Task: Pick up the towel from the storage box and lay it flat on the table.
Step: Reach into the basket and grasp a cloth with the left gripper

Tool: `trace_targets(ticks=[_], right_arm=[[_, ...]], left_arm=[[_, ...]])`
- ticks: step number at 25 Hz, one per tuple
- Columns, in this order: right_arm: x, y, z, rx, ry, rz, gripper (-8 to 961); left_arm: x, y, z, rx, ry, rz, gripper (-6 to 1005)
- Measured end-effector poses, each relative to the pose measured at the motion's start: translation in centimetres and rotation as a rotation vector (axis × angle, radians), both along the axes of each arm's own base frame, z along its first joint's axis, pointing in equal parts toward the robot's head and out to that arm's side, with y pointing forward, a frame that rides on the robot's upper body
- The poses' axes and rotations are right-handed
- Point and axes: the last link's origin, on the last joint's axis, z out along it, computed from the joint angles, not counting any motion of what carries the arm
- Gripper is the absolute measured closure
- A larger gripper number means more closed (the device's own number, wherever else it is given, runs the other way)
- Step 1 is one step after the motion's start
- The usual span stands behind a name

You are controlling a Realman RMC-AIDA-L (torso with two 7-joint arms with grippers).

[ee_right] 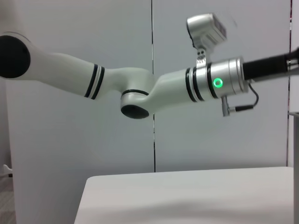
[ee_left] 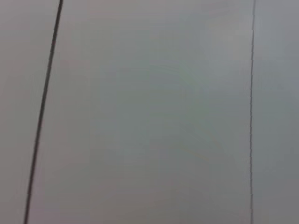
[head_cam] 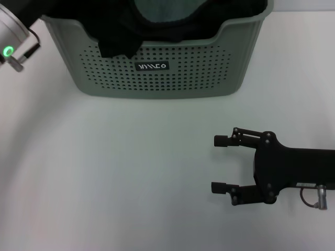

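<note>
Nearest the camera, the right gripper (head_cam: 220,163) rests low over the white bench (head_cam: 131,172) at the near right, its jaws spread wide and holding nothing, pointing left. The storage box (head_cam: 162,78) stands at the far centre of the bench, label facing the robot. Inside it lie a black cloth (head_cam: 118,31) draped over the rim and a teal-grey cloth (head_cam: 165,9); the towel's yellow face cannot be seen, so it is presumably buried or folded within. The left arm (head_cam: 13,39) reaches in at the far left beside the box, its gripper out of view, so I cannot tell its state. The task looks barely begun: pickup and spreading both remain.
</note>
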Motion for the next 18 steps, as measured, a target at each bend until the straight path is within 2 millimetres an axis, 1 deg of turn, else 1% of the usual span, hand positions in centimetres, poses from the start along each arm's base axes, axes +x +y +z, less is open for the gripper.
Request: trace_targets(ticks=[4, 7, 9, 12, 14, 16, 18], right_arm=[[0.0, 0.0, -0.1, -0.005, 0.000, -0.003, 107], [0.0, 0.0, -0.2, -0.008, -0.001, 0.000, 107], [-0.1, 0.0, -0.1, -0.005, 0.001, 0.000, 107], [-0.2, 0.2, 0.1, 0.002, 0.004, 0.004, 107], [-0.4, 0.4, 0.0, 0.003, 0.005, 0.012, 108], [-0.4, 0.4, 0.0, 0.003, 0.005, 0.012, 108], [-0.5, 0.6, 0.0, 0.007, 0.004, 0.015, 108]], left_arm=[[0.2, 0.3, 1.0, 0.093, 0.086, -0.025, 240], [0.0, 1.1, 1.4, 0.140, 0.151, -0.009, 240], [0.1, 1.8, 1.0, 0.147, 0.205, -0.012, 241], [0.5, 2.8, -0.2, 0.156, 0.324, -0.030, 242], [0.6, 3.3, -0.6, 0.161, 0.367, -0.029, 242], [0.7, 3.8, -0.6, 0.167, 0.388, -0.024, 243], [0.5, 4.3, 0.0, 0.184, 0.396, -0.013, 243]])
